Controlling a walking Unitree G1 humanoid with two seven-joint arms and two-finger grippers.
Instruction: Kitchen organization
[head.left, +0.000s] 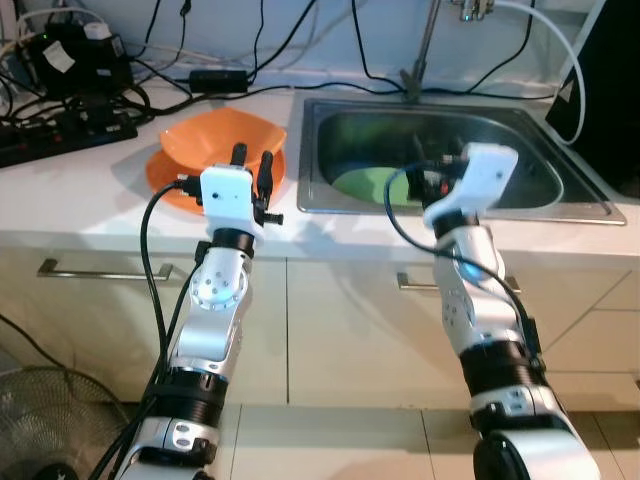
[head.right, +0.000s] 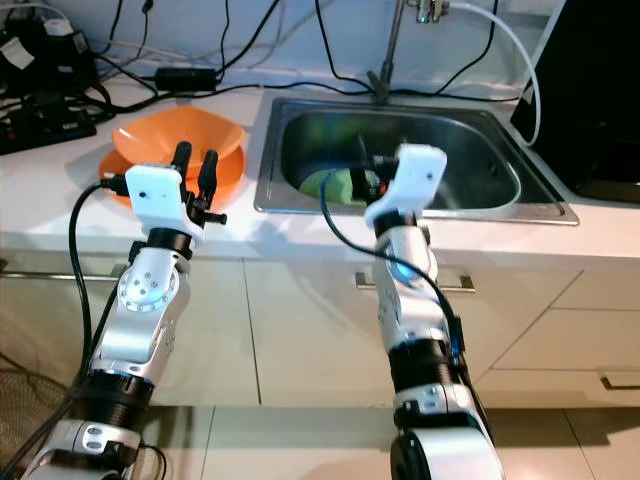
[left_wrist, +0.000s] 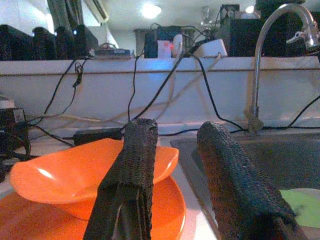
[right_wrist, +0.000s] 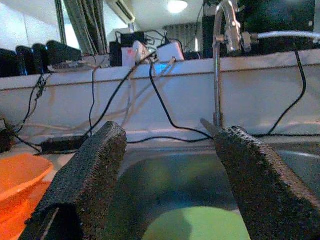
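Observation:
An orange bowl (head.left: 215, 138) sits on an orange plate (head.left: 163, 183) on the white counter, just left of the steel sink (head.left: 560, 209). A green plate (head.left: 362, 185) lies flat in the sink basin. My left gripper (head.left: 252, 160) is open at the right edge of the orange plate, its fingers (left_wrist: 140, 150) pointing over the bowl (left_wrist: 75, 170) with nothing between them. At the sink's front edge my right gripper (head.left: 432, 178) is open and points forward above the green plate (right_wrist: 200, 225); it holds nothing.
Power strips, a black adapter (head.left: 218, 80) and many cables crowd the counter's back left. A faucet (head.left: 420, 50) and white hose (head.left: 565, 60) stand behind the sink. Drawer handles (head.left: 100, 270) run below the counter. A fan (head.left: 40, 420) stands on the floor at lower left.

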